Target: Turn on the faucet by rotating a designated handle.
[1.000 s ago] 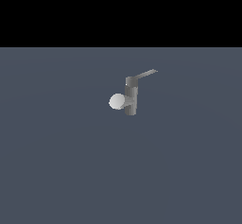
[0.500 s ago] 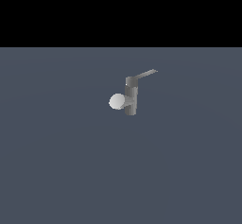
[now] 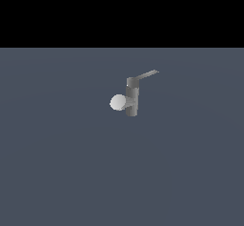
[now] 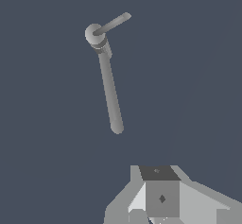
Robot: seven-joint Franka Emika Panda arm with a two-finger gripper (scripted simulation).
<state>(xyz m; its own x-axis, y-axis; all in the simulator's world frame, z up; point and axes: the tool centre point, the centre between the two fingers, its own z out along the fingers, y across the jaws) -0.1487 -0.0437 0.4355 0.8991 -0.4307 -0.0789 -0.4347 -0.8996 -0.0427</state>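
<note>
The faucet is a small grey upright post on the dark floor, with a long spout ending in a pale round face toward the exterior view's left. The handle, a thin flat grey lever, projects from the post's top toward the exterior view's right. In the wrist view the faucet shows from above as a long grey shaft with a round cap, and the handle is a thin bar across it. My gripper shows only partly at that picture's edge, apart from the faucet. It does not show in the exterior view.
Flat dark grey floor lies all around the faucet. A black band fills the top of the exterior view. No other objects show.
</note>
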